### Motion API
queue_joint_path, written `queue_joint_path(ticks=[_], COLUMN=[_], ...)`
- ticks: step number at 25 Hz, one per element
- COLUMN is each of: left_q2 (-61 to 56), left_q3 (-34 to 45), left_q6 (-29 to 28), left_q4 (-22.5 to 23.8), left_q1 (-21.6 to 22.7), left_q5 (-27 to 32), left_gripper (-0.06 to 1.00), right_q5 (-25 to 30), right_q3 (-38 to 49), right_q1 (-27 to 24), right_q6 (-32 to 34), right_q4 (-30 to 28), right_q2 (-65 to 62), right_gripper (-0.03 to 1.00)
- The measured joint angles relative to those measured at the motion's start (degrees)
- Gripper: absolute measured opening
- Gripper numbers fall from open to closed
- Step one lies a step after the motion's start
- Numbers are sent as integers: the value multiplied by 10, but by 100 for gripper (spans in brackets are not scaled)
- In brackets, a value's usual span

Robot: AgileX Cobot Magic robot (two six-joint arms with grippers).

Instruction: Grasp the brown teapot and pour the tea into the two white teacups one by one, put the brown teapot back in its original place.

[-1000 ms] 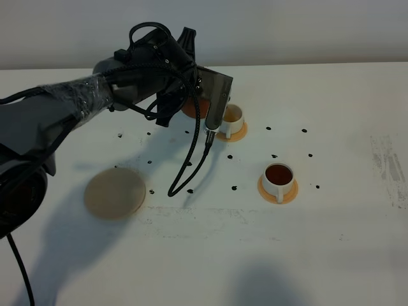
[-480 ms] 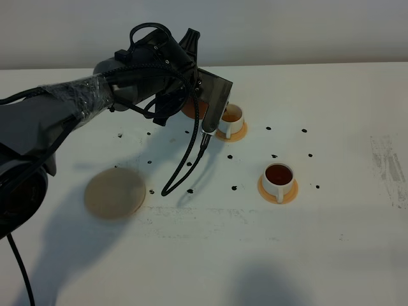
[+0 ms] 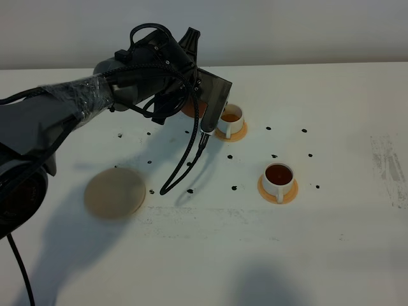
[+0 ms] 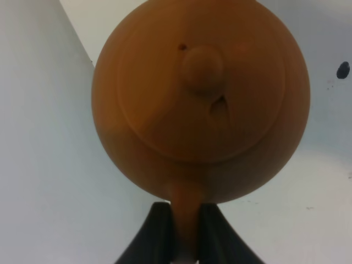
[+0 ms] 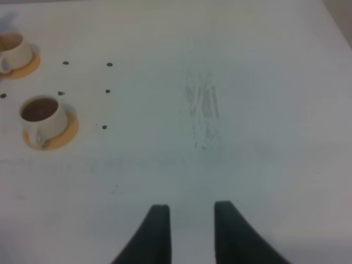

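The brown teapot [image 4: 201, 99] fills the left wrist view from above, lid and knob on. My left gripper [image 4: 186, 212] is shut on its loop handle. In the exterior high view only a sliver of the teapot [image 3: 190, 109] shows behind the left arm, just left of the far white teacup [image 3: 231, 120]. That cup holds amber tea. The near white teacup [image 3: 278, 178] is full of dark tea on its orange saucer. The beige coaster [image 3: 115, 192] lies bare at the left. My right gripper [image 5: 191, 212] hovers over bare table, fingers slightly apart and empty.
Small black dots mark the white table [image 3: 344, 223] around the cups. A black cable [image 3: 185, 169] hangs from the left arm down to the table between coaster and cups. A scuffed patch [image 5: 201, 110] lies ahead of the right gripper.
Amber tea has appeared in the far cup, which looked pale inside a second ago. The hanging cable has swung slightly left. The right gripper has not moved.
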Motion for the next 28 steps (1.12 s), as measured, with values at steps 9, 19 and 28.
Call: queue_joint_path(ticks=[9,19,28], left_q2=[0,0,0], left_q3=[0,0,0], left_q6=[1,1,1], left_q4=[5,15,15], left_q1=[0,0,0], left_q5=[-11,-21,-28], left_gripper=[9,9,9], right_q5=[0,0,0], right_q3=[0,0,0], right_q1=[0,0,0], right_q6=[0,0,0], right_q4=[0,0,0], right_q2=[0,0,0], right_gripper=[22,22,22])
